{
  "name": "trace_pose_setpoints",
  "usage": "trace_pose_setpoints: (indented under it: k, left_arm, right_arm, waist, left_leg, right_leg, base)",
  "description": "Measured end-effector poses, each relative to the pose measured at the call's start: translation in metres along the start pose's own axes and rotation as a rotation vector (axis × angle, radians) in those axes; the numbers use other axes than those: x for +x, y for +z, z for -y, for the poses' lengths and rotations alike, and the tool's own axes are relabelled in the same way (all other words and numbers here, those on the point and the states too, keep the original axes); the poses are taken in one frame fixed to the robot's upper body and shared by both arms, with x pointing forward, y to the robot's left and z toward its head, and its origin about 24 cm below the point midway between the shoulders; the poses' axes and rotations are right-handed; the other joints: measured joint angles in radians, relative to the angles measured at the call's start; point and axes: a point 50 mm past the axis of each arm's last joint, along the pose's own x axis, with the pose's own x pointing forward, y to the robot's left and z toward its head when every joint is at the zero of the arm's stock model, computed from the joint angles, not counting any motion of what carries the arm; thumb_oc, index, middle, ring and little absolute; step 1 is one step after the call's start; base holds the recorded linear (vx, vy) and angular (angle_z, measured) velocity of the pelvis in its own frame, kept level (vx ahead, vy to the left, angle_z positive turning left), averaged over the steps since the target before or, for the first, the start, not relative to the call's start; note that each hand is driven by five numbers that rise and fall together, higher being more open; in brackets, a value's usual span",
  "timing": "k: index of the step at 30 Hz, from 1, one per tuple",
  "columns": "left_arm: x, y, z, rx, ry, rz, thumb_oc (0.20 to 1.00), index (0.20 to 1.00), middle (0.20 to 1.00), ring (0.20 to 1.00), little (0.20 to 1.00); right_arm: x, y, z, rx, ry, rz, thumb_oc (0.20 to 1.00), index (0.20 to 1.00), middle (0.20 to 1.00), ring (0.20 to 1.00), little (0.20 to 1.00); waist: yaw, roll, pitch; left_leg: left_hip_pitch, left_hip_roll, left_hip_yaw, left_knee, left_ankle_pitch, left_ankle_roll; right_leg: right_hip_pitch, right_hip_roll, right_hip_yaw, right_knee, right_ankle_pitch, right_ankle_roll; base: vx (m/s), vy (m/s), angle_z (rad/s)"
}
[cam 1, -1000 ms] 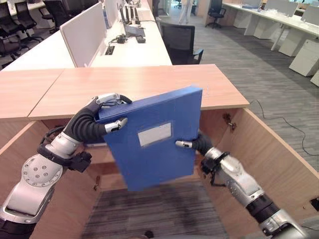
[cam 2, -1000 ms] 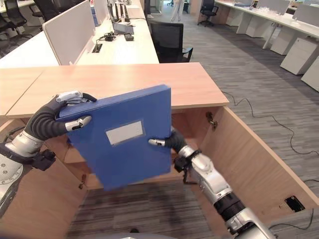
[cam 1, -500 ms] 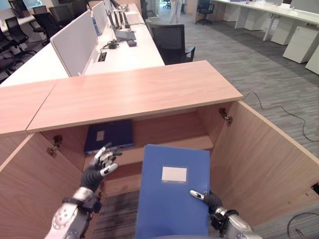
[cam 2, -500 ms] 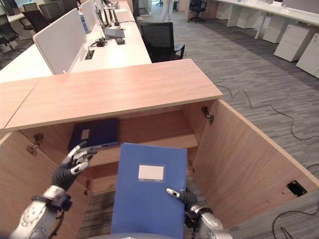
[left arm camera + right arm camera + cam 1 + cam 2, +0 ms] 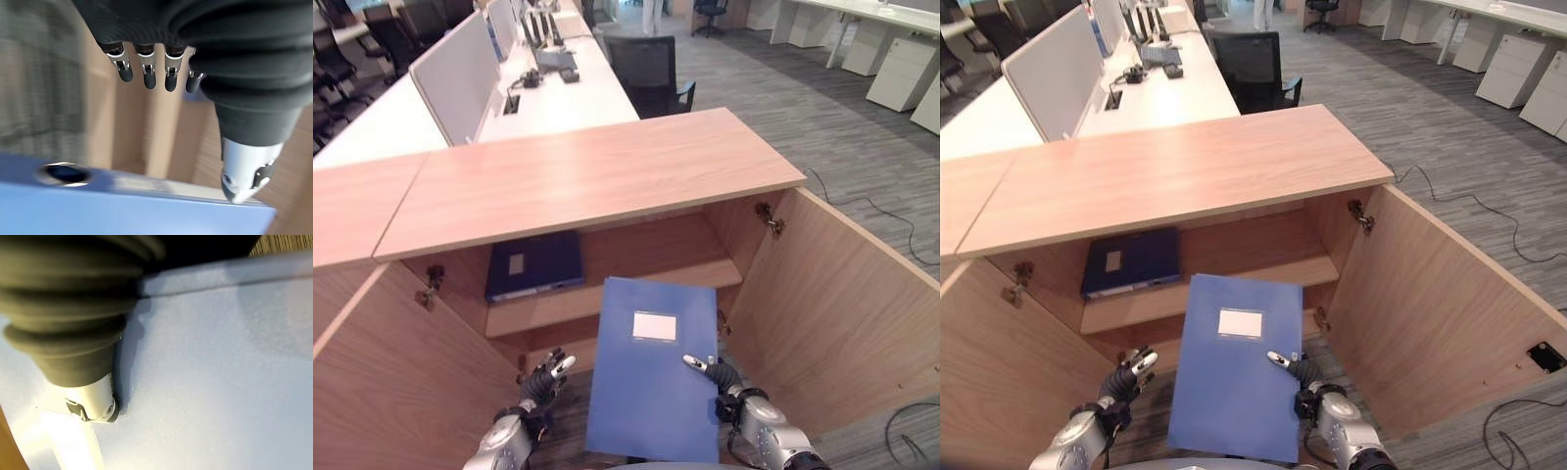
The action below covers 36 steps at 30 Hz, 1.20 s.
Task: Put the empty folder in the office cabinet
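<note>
I am watching one blue folder [image 5: 654, 377] being held up in front of the open cabinet [image 5: 597, 176], near me and low in the scene, its white label [image 5: 654, 326] facing up. It is leaning, its far edge pointing toward the cabinet's shelf [image 5: 607, 297] and its near edge hanging over the grey carpet [image 5: 822, 117]. It is not inside the cabinet yet.

My right hand [image 5: 717, 374] is gripping the folder at its right edge: the thumb is pressing on the blue cover just right of the label, as the right wrist view is showing too, and the other fingers are sitting hidden behind the folder.

My left hand [image 5: 544, 377] is hanging free, just left of the folder and not touching it. Its fingers [image 5: 146, 73] are spreading straight and relaxed, holding nothing; in the left wrist view the folder's edge is passing close by them.

I am counting two folders in all. The second, a darker blue one [image 5: 536, 265], is lying flat on the left part of the shelf, well apart from the one I am holding.

Both cabinet doors are standing open, one on the left [image 5: 401, 392] and one on the right [image 5: 847, 304]. Beyond the cabinet top, one black office chair [image 5: 651, 73] is standing at a long white desk [image 5: 558, 98].
</note>
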Motion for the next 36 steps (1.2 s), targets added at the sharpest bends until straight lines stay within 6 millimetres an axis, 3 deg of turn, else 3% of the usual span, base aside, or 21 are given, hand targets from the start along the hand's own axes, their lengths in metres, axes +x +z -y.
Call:
trace_pose_setpoints:
  k: [1, 2, 3, 4, 5, 7, 8, 9, 11, 13, 14, 15, 16, 17, 18, 19, 25, 27, 29, 31, 36]
  left_arm:
    - [0.004, -0.028, -0.008, -0.052, 0.075, -0.099, 1.000, 1.000, 1.000, 1.000, 1.000]
    - [0.004, -0.054, -0.018, -0.079, 0.179, -0.249, 1.000, 1.000, 1.000, 1.000, 1.000]
    - [0.002, -0.067, -0.019, -0.141, 0.211, -0.293, 1.000, 1.000, 1.000, 1.000, 1.000]
    - [0.001, -0.073, -0.026, -0.186, 0.282, -0.336, 1.000, 1.000, 1.000, 1.000, 1.000]
    - [-0.011, -0.092, -0.037, -0.372, 0.428, -0.414, 1.000, 1.000, 1.000, 1.000, 1.000]
    - [-0.043, -0.127, -0.050, -0.434, 0.544, -0.528, 1.000, 1.000, 1.000, 1.000, 1.000]
    - [-0.049, -0.128, -0.057, -0.415, 0.532, -0.482, 1.000, 1.000, 1.000, 1.000, 1.000]
    - [-0.047, -0.122, -0.059, -0.399, 0.506, -0.437, 1.000, 1.000, 1.000, 1.000, 1.000]
    - [-0.034, -0.107, -0.055, -0.380, 0.465, -0.384, 1.000, 1.000, 1.000, 1.000, 1.000]
    - [-0.028, -0.098, -0.055, -0.402, 0.473, -0.352, 1.000, 1.000, 1.000, 1.000, 1.000]
    - [-0.028, -0.101, -0.052, -0.414, 0.472, -0.360, 1.000, 1.000, 1.000, 1.000, 1.000]
    - [-0.029, -0.101, -0.054, -0.416, 0.477, -0.361, 1.000, 1.000, 1.000, 1.000, 1.000]
    - [-0.026, -0.101, -0.049, -0.405, 0.460, -0.365, 1.000, 1.000, 1.000, 1.000, 1.000]
    - [-0.022, -0.100, -0.042, -0.404, 0.440, -0.361, 1.000, 1.000, 1.000, 1.000, 1.000]
    - [-0.021, -0.095, -0.045, -0.409, 0.440, -0.336, 1.000, 1.000, 1.000, 1.000, 1.000]
    - [-0.017, -0.096, -0.037, -0.415, 0.425, -0.350, 1.000, 1.000, 1.000, 1.000, 1.000]
    - [-0.017, -0.099, -0.035, -0.398, 0.421, -0.371, 1.000, 1.000, 1.000, 1.000, 1.000]
    - [-0.022, -0.104, -0.038, -0.400, 0.438, -0.391, 1.000, 1.000, 1.000, 1.000, 1.000]
    - [-0.027, -0.112, -0.038, -0.400, 0.444, -0.412, 1.000, 1.000, 1.000, 1.000, 1.000]
    - [-0.026, -0.110, -0.039, -0.397, 0.442, -0.404, 1.000, 1.000, 1.000, 1.000, 1.000]
    - [-0.030, -0.112, -0.044, -0.365, 0.447, -0.415, 1.000, 1.000, 1.000, 1.000, 1.000]
  right_arm:
    - [0.003, 0.004, -0.004, -0.028, 0.018, 0.003, 0.200, 0.200, 0.200, 0.200, 0.200]
    - [0.004, 0.010, -0.010, -0.042, 0.036, 0.019, 0.200, 0.200, 0.200, 0.200, 0.200]
    - [0.006, 0.017, -0.016, -0.056, 0.059, 0.043, 0.200, 0.200, 0.200, 0.200, 0.200]
    - [0.005, 0.018, -0.015, -0.065, 0.056, 0.044, 0.200, 0.200, 0.200, 0.200, 0.200]
    - [0.004, 0.016, -0.010, -0.065, 0.031, 0.037, 0.200, 0.200, 0.200, 0.200, 0.200]
    - [0.004, 0.017, -0.005, -0.057, 0.000, 0.045, 0.200, 0.200, 0.200, 0.200, 0.200]
    - [0.001, 0.016, 0.004, -0.041, -0.037, 0.051, 0.200, 0.200, 0.200, 0.200, 0.200]
    - [-0.002, 0.015, 0.013, -0.054, -0.063, 0.044, 0.200, 0.200, 0.200, 0.200, 0.200]
    - [-0.006, 0.016, 0.024, -0.036, -0.110, 0.053, 0.200, 0.200, 0.200, 0.200, 0.200]
    - [-0.007, 0.021, 0.029, -0.040, -0.125, 0.066, 0.200, 0.200, 0.200, 0.200, 0.200]
    - [-0.007, 0.020, 0.029, -0.046, -0.126, 0.063, 0.200, 0.200, 0.200, 0.200, 0.200]
    - [-0.007, 0.020, 0.027, -0.051, -0.119, 0.061, 0.200, 0.200, 0.200, 0.200, 0.200]
    - [-0.007, 0.019, 0.026, -0.059, -0.107, 0.061, 0.200, 0.200, 0.200, 0.200, 0.200]
    - [-0.006, 0.025, 0.024, -0.081, -0.097, 0.075, 0.200, 0.200, 0.200, 0.200, 0.200]
    - [-0.005, 0.029, 0.016, -0.094, -0.057, 0.097, 0.200, 0.200, 0.200, 0.200, 0.200]
    - [-0.006, 0.025, 0.017, -0.091, -0.065, 0.085, 0.200, 0.200, 0.200, 0.200, 0.200]
    - [-0.007, 0.012, 0.012, -0.099, -0.082, 0.051, 0.200, 0.200, 0.200, 0.200, 0.200]
    - [-0.011, 0.006, 0.014, -0.089, -0.087, 0.037, 0.200, 0.200, 0.200, 0.200, 0.200]
    - [-0.014, 0.008, 0.023, -0.092, -0.105, 0.044, 0.200, 0.200, 0.200, 0.200, 0.200]
    - [-0.015, 0.014, 0.030, -0.071, -0.138, 0.066, 0.200, 0.200, 0.200, 0.200, 0.200]
    - [-0.017, 0.012, 0.035, -0.046, -0.171, 0.070, 0.200, 0.200, 0.200, 0.200, 0.200]
  waist:
    - [-0.003, 0.002, 0.005]
    - [-0.020, 0.004, 0.017]
    - [-0.044, -0.015, 0.040]
    - [-0.048, -0.022, 0.044]
    - [-0.054, -0.018, 0.040]
    - [-0.061, -0.014, -0.014]
    - [-0.059, -0.031, -0.033]
    - [-0.046, -0.033, -0.050]
    - [-0.018, -0.069, -0.036]
    - [-0.007, -0.082, -0.017]
    - [-0.001, -0.081, -0.018]
    - [-0.002, -0.096, -0.015]
    - [-0.009, -0.068, -0.009]
    - [-0.001, -0.040, -0.001]
    - [-0.006, -0.038, 0.007]
    - [-0.016, 0.005, 0.017]
    - [-0.005, 0.002, 0.018]
    - [-0.006, -0.003, 0.016]
    - [-0.010, 0.020, 0.002]
    - [0.000, 0.021, 0.003]
    - [-0.003, 0.016, 0.002]
  left_leg:
    - [-0.007, 0.008, 0.008, 0.007, -0.004, -0.007]
    - [-0.013, 0.014, 0.010, 0.000, -0.006, -0.011]
    - [-0.013, 0.013, 0.007, -0.004, -0.006, -0.013]
    - [-0.009, 0.017, 0.003, -0.005, -0.010, -0.023]
    - [0.028, 0.038, -0.019, -0.005, -0.027, -0.051]
    - [0.054, 0.100, -0.032, -0.003, -0.061, -0.094]
    - [0.062, 0.144, -0.069, 0.007, -0.083, -0.118]
    - [0.042, 0.193, -0.095, 0.075, -0.101, -0.117]
    - [-0.096, 0.224, -0.091, 0.352, -0.083, -0.159]
    - [-0.286, 0.240, -0.077, 0.698, -0.092, -0.160]
    - [-0.292, 0.238, -0.054, 0.703, -0.097, -0.158]
    - [-0.291, 0.220, -0.032, 0.646, -0.097, -0.158]
    - [-0.266, 0.192, -0.025, 0.447, -0.086, -0.157]
    - [-0.256, 0.215, -0.049, 0.358, -0.070, -0.171]
    - [-0.260, 0.243, -0.060, 0.285, -0.046, -0.205]
    - [-0.263, 0.273, -0.076, 0.240, -0.036, -0.206]
    - [-0.100, 0.218, -0.075, 0.038, -0.031, -0.209]
    - [-0.027, 0.206, -0.072, 0.028, -0.025, -0.197]
    - [0.023, 0.210, -0.065, 0.019, -0.010, -0.172]
    - [0.027, 0.196, -0.051, 0.005, -0.013, -0.173]
    - [0.031, 0.139, -0.011, 0.009, -0.036, -0.132]
  right_leg:
    - [-0.015, 0.028, 0.028, -0.100, 0.034, 0.049]
    - [-0.030, 0.053, 0.063, -0.209, 0.078, 0.063]
    - [-0.053, 0.074, 0.106, -0.270, 0.125, 0.066]
    - [-0.048, 0.098, 0.152, -0.316, 0.160, 0.056]
    - [-0.013, 0.125, 0.169, -0.293, 0.190, 0.010]
    - [-0.027, 0.157, 0.106, -0.189, 0.177, -0.012]
    - [-0.029, 0.181, 0.054, -0.140, 0.154, -0.059]
    - [-0.002, 0.229, 0.022, -0.154, 0.117, -0.115]
    - [0.051, 0.245, -0.032, -0.203, 0.103, -0.167]
    - [0.098, 0.261, -0.055, -0.246, 0.100, -0.186]
    - [0.117, 0.267, -0.057, -0.270, 0.123, -0.182]
    - [0.134, 0.267, -0.050, -0.290, 0.121, -0.158]
    - [0.147, 0.259, -0.051, -0.287, 0.081, 0.016]
    - [0.103, 0.254, -0.070, -0.178, 0.055, -0.077]
    - [0.076, 0.199, -0.048, -0.141, 0.017, -0.188]
    - [0.103, 0.227, -0.065, -0.154, 0.031, -0.166]
    - [0.199, 0.282, -0.054, -0.285, 0.071, -0.185]
    - [0.230, 0.286, -0.048, -0.311, 0.077, -0.180]
    - [0.229, 0.298, -0.045, -0.317, 0.083, -0.170]
    - [0.215, 0.286, -0.029, -0.315, 0.092, -0.147]
    - [0.209, 0.226, 0.004, -0.319, 0.109, -0.109]
  base:
    - [0.11, -0.117, -0.26]
    - [0.21, -0.192, -0.14]
    - [0.38, -0.290, 0.10]
    - [0.41, -0.301, 0.36]
    - [0.50, -0.383, 0.36]
    - [0.41, -0.419, 0.38]
    - [0.27, -0.478, 0.77]
    - [0.17, -0.427, 0.94]
    - [0.18, -0.280, 0.82]
    - [0.16, -0.057, 0.38]
    - [0.10, 0.037, -0.04]
    - [0.14, 0.052, -0.16]
    - [0.10, 0.046, -0.27]
    - [0.12, 0.099, -0.34]
    - [0.08, 0.075, -0.16]
    - [0.12, 0.125, 0.07]
    - [0.18, 0.152, -0.05]
    - [0.07, 0.083, -0.08]
    - [0.08, 0.116, -0.01]
    - [0.07, 0.102, -0.13]
    - [0.05, 0.063, -0.19]
